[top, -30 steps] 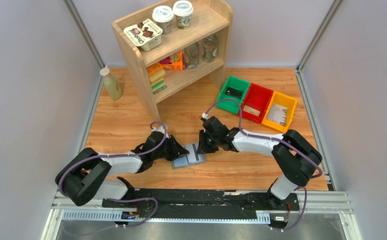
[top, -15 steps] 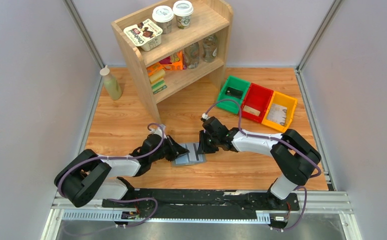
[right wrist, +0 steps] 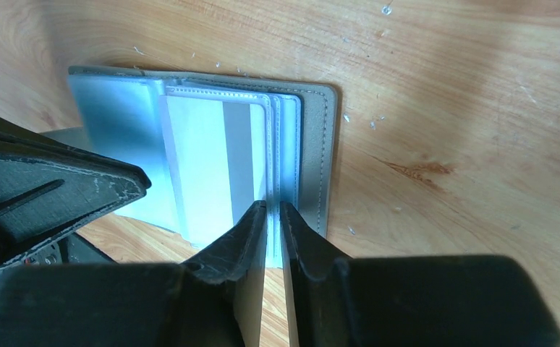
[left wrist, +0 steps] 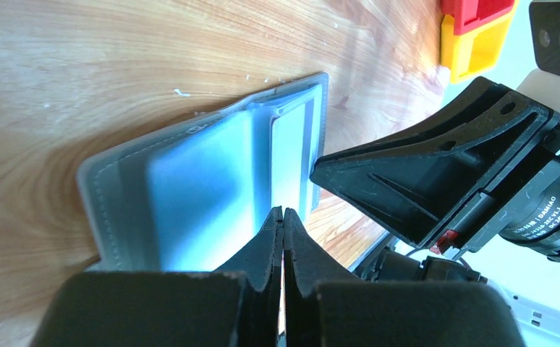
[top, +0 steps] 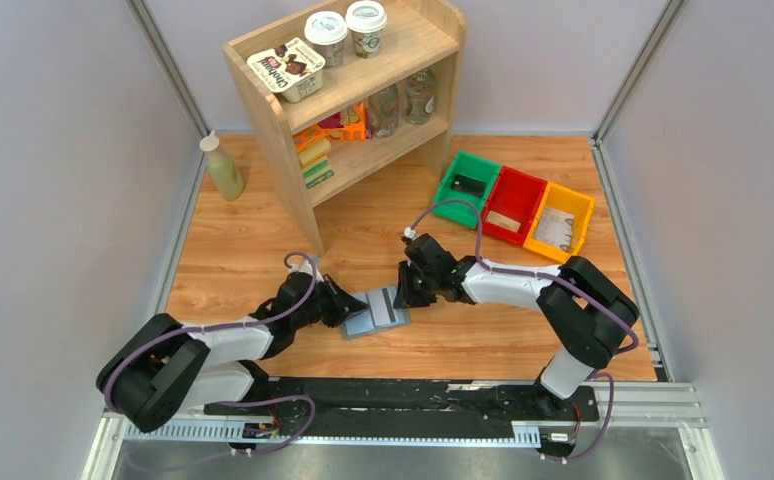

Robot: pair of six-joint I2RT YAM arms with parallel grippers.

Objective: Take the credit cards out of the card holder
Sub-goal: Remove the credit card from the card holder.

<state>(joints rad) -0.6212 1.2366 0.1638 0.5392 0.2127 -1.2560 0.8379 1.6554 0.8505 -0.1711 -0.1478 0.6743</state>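
The grey card holder (top: 365, 322) lies open and flat on the wooden table between my two grippers. Its pale blue inner pockets (left wrist: 205, 173) face up. A whitish credit card (right wrist: 205, 163) with a grey stripe sits in the right half's pockets. My left gripper (top: 346, 303) is shut over the holder's left half, and nothing shows between its tips (left wrist: 283, 212). My right gripper (top: 406, 293) rests its tips (right wrist: 273, 206) on the holder's right half. Its jaws stand a narrow slit apart, with a strip of pocket edge showing between them.
Green (top: 468, 185), red (top: 511, 203) and yellow (top: 560, 222) bins stand at the back right. A wooden shelf (top: 353, 100) with cups and packets stands at the back. A pale bottle (top: 223, 168) is at its left. My right gripper's finger (left wrist: 422, 166) lies close ahead of the left gripper.
My left gripper has shut and drawn back a little to the left, off the middle of the card holder. The right gripper and the holder have stayed put.
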